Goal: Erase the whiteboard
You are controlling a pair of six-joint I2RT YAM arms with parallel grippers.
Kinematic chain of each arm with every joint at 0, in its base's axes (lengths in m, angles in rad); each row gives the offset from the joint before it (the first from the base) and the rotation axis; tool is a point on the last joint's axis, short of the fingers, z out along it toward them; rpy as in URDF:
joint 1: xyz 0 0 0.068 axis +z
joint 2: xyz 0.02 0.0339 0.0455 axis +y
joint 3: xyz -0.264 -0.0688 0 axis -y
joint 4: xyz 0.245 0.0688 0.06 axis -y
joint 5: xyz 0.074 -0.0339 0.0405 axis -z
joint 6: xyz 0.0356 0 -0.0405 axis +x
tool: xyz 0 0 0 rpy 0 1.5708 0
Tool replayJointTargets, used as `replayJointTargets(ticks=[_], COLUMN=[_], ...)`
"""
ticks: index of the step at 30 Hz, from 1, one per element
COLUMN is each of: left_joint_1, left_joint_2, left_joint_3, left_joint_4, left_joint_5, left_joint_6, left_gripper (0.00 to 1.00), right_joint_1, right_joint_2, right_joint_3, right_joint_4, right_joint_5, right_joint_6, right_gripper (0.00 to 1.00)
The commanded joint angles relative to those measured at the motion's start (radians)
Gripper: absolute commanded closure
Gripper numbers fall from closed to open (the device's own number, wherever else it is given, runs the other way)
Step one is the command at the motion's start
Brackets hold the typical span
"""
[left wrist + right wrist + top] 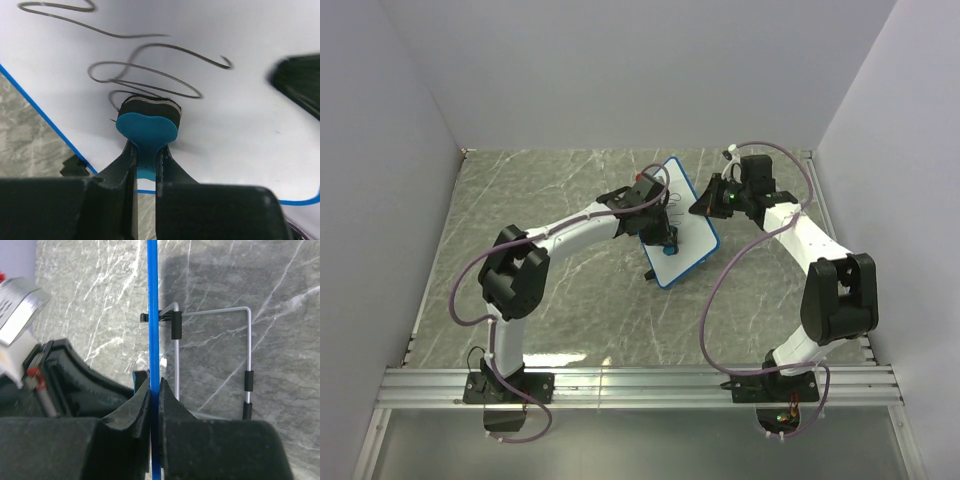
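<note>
The whiteboard (pixel 688 235), white with a thin blue rim, stands tilted in the middle of the table. Black scribbles (pixel 145 70) run across its face (pixel 240 115). My left gripper (pixel 658 226) is shut on the blue eraser (pixel 146 131) and presses its dark felt pad against the board just below the scribbles. My right gripper (pixel 705 203) is shut on the board's blue edge (pixel 153 315) at its far right side. In the right wrist view the board shows edge-on, with its wire stand (pixel 215 312) behind it.
The grey marbled tabletop (pixel 550 180) lies all around the board. Grey walls close in the left, back and right sides. A metal rail (pixel 640 385) runs along the near edge by the arm bases.
</note>
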Motion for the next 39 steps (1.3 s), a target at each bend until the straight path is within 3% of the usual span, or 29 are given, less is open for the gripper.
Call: replayJointTargets(ticks=[1, 11, 23, 31, 39], left_joint_1=[0.038, 0.068, -0.009, 0.064, 0.147], left_joint_2=[0.028, 0.079, 0.038, 0.082, 0.136], left_joint_3=[-0.078, -0.075, 0.082, 0.149, 0.036], left_joint_4=[0.146, 0.149, 0.319, 0.335, 0.306], left_joint_5=[0.026, 0.034, 0.245, 0.287, 0.282], left_joint_6=[-0.018, 0.011, -0.043, -0.04, -0.004], left_gripper=[1.0, 1.0, 1.0, 1.0, 1.0], right_joint_1=[0.076, 0.076, 0.076, 0.076, 0.076], right_joint_2=[-0.01, -0.035, -0.058, -0.071, -0.078], right_joint_3=[0.0, 0.002, -0.018, -0.035, -0.029], right_joint_4=[-0.178, -0.215, -0.203, -0.218, -0.238], right_joint_5=[-0.033, -0.019, -0.023, -0.005, 0.009], right_joint_6=[-0.007, -0.013, 0.012, 0.004, -0.005], right_gripper=[1.0, 1.0, 1.0, 1.0, 1.0])
